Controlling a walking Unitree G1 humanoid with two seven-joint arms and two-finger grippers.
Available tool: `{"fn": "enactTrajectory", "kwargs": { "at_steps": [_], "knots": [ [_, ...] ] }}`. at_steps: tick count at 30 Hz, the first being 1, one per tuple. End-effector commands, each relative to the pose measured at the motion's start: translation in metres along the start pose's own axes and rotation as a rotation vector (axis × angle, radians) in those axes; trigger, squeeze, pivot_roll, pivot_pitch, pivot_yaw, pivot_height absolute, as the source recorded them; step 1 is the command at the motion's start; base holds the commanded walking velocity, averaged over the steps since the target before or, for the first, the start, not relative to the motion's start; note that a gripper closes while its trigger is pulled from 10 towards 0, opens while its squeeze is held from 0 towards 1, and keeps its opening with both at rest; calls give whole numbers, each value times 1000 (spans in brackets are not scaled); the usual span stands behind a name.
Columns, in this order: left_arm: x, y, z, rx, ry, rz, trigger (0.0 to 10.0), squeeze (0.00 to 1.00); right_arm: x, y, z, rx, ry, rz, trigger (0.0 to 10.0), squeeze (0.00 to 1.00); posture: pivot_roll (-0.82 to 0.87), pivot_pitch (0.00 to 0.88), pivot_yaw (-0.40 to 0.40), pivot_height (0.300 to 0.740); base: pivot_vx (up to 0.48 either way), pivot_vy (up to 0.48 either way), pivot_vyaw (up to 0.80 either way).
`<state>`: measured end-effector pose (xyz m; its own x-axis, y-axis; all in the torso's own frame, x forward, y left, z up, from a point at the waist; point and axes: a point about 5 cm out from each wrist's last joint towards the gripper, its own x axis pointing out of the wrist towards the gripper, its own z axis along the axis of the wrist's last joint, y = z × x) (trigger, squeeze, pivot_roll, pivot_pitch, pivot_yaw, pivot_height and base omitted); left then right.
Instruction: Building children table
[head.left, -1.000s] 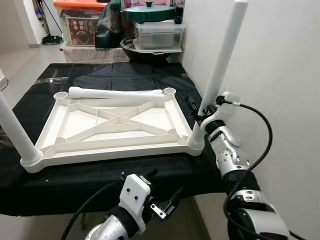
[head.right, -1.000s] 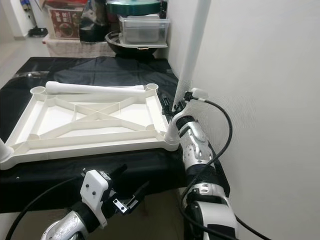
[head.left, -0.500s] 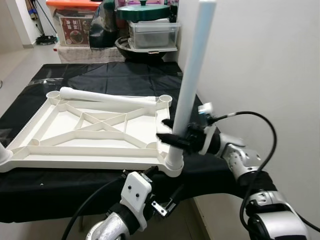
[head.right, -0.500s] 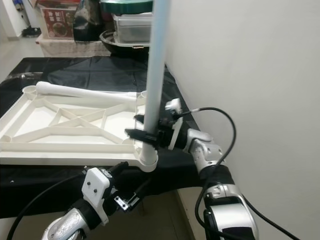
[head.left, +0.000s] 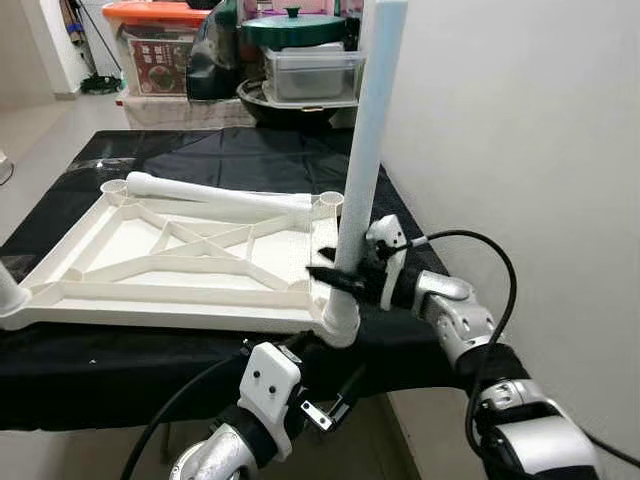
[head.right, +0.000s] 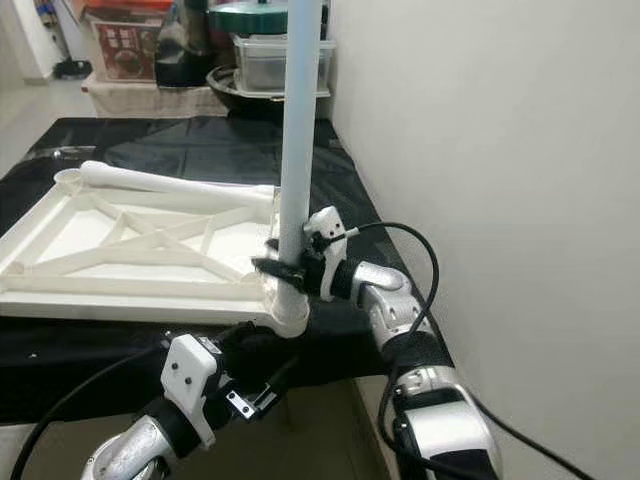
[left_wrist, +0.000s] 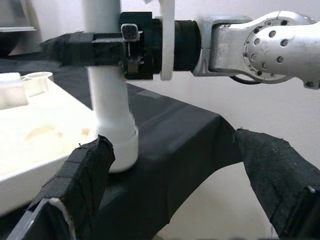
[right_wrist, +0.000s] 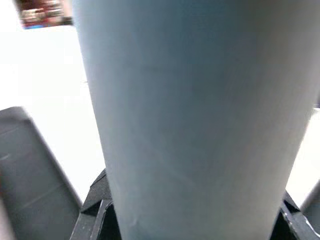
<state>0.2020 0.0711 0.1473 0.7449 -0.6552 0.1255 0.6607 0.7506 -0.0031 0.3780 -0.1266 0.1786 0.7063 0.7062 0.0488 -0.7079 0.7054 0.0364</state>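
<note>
Standing upright in the near right corner socket of the white plastic tabletop (head.left: 190, 265), the long white plastic tube leg (head.left: 366, 150) is the piece in work at this moment. The tabletop lies upside down, with its crossed ribs facing up, on the bench with a black cloth (head.left: 240, 160), most likely so that the sockets are open for the legs. The right claw (head.left: 338, 281) comes from the side and is clamped on the leg low down, just above the socket; I judge this low hold keeps the leg straight while it is pressed or turned into its seat. A second white tube leg (head.left: 225, 195) lies across the far edge of the tabletop and waits for its corner, and another leg (head.left: 8, 290) stands at the near left corner. The left claw (left_wrist: 165, 195) is held up at the near bench edge with its two fingers wide apart, holding nothing. Behind the bench, storage boxes (head.left: 165, 45) stand against the white wall (head.left: 520, 120).
</note>
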Motion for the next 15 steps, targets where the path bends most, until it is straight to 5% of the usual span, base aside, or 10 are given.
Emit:
{"fn": "enactTrajectory", "kwargs": {
  "at_steps": [1, 2, 3, 4, 5, 6, 8, 12, 15],
  "knots": [
    [-1, -1, -4, -2, 13, 2, 10000, 0, -2, -8, 2, 29, -26, -103, 0, 0, 132, 43, -61, 740, 0, 0, 0],
    [-1, -1, -4, -3, 15, 0, 10000, 0, -4, -23, 1, 111, -72, -439, 0, 0, 121, 45, -56, 740, 0, 0, 0],
    [-1, -1, -4, -3, 15, 0, 10000, 0, -4, -23, 1, 111, -72, -439, 0, 0, 121, 45, -56, 740, 0, 0, 0],
    [-1, -1, -4, -3, 16, -1, 10000, 0, -10, -31, -2, 148, -77, -640, 0, 0, 121, 45, -56, 740, 0, 0, 0],
    [-1, -1, -4, -3, 16, -1, 10000, 0, -10, -31, -2, 148, -77, -640, 0, 0, 121, 45, -56, 740, 0, 0, 0],
    [-1, -1, -5, -3, 18, -4, 10000, 0, -34, -39, -14, 178, -71, -1078, 0, 0, 123, 46, -57, 740, 0, 0, 0],
    [-1, -1, -5, -3, 18, -4, 10000, 0, -34, -39, -14, 178, -71, -1078, 0, 0, 123, 46, -57, 740, 0, 0, 0],
    [-1, -1, -5, -3, 19, -4, 10000, 0, -43, -32, -23, 224, -71, -1274, 0, 0, 126, 44, -58, 740, 0, 0, 0],
    [-1, -1, -5, -3, 19, -4, 10000, 0, -29, -15, -25, 280, -75, -1349, 0, 0, 125, 42, -58, 740, 0, 0, 0]
  ]
}}
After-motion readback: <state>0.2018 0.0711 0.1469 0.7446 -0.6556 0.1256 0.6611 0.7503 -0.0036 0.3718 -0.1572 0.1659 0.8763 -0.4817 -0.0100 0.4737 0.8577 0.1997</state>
